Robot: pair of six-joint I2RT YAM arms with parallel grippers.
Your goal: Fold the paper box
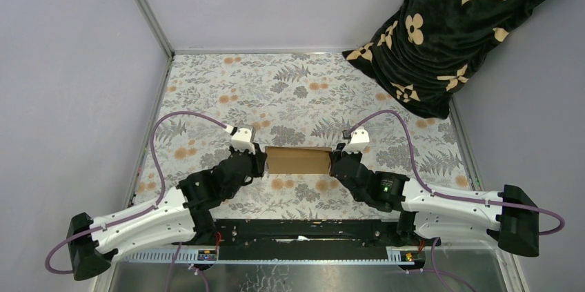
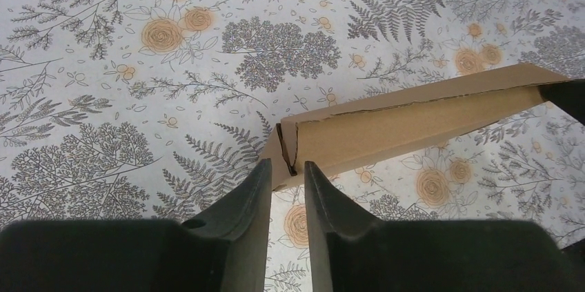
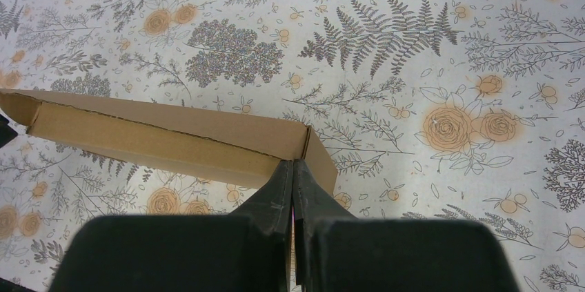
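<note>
Black fingers of your left gripper (image 2: 286, 168) stand slightly parted, gripping nothing, at one end flap of the paper box (image 2: 414, 123), your right gripper (image 3: 293, 166) pinched shut against the other end over the table (image 1: 207, 85); end-closing seems in hand, so press that flap in squarely.

Two white-shelled arms (image 1: 138, 223), black joints, looping purple cables (image 1: 157, 147), matte black tapered jaws, white wrist cameras (image 1: 242, 137).

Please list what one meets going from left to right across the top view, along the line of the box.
left gripper → paper box → right gripper
</note>
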